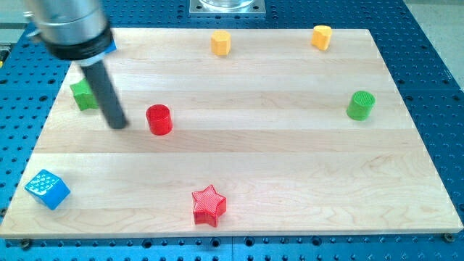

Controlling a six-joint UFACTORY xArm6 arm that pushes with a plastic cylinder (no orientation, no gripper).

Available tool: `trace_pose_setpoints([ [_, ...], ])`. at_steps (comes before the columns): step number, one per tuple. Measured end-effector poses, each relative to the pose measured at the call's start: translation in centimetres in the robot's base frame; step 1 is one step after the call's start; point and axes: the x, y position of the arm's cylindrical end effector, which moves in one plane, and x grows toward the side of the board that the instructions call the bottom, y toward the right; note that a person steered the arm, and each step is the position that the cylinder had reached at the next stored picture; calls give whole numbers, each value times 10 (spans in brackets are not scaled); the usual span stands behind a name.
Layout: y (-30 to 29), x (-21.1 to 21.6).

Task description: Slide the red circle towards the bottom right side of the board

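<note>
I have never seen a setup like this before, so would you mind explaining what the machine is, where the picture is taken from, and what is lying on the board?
There is one picture, from a single camera looking down at an angle on a wooden board; where the camera is mounted is not recorded. The machine is a robot arm with no gripper. It ends in a straight dark rod, and my tip slides on the board to push blocks. Nothing is held.

My tip sits just to the view's left of the red circle, with a small gap. Partly behind the rod is a green block. Along the view's top are a yellow block and a second yellow block. A green circle is at the right, a red star at the bottom, and a blue cube at the bottom left.
</note>
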Motion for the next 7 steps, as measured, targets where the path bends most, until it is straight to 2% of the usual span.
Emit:
trace_pose_setpoints([
  [1,105,4],
  [2,164,25],
  [3,99,15],
  [4,92,51],
  [6,261,69],
  [7,287,87],
])
